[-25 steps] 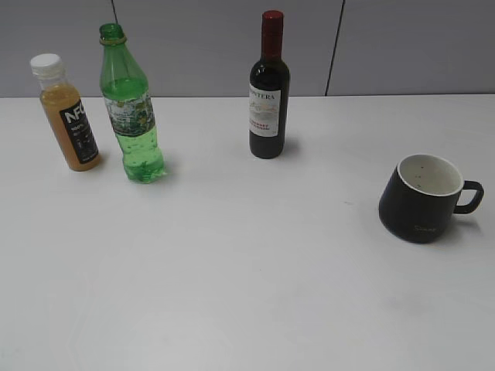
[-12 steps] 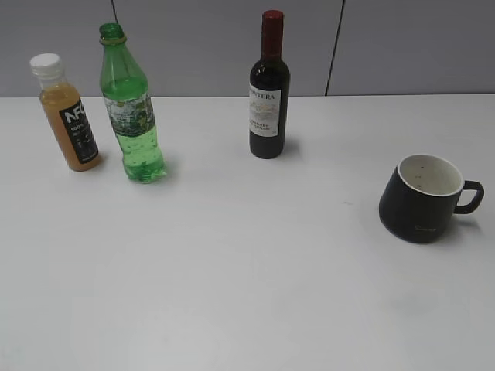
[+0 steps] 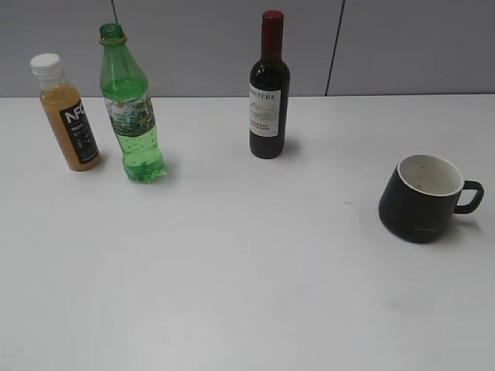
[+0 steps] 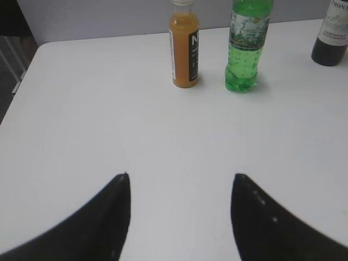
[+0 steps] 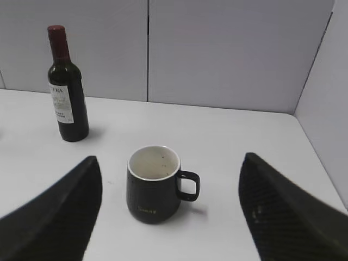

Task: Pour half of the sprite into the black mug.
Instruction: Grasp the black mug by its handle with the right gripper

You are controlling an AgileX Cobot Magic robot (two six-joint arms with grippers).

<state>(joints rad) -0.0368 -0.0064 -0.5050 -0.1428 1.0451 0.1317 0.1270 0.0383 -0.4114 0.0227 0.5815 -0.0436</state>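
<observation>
Sprite (image 3: 132, 116) stands upright at the table's far left in the exterior view, just beside the orange juice bottle (image 3: 68, 113), its green cap on and liquid low in the body. The black mug (image 3: 421, 198) sits well apart at the right, empty and white inside; the wine bottle (image 3: 269, 86) stands between them at the back. No arm shows here.

From the left wrist view, the left gripper (image 4: 181, 187) has its jaws part open with nothing between them, facing the sprite from a distance.

From the right wrist view, the right gripper (image 5: 171, 185) is spread and empty, with the mug in front of it.

Nothing looks begun: grasping, carrying and pouring all remain.
</observation>
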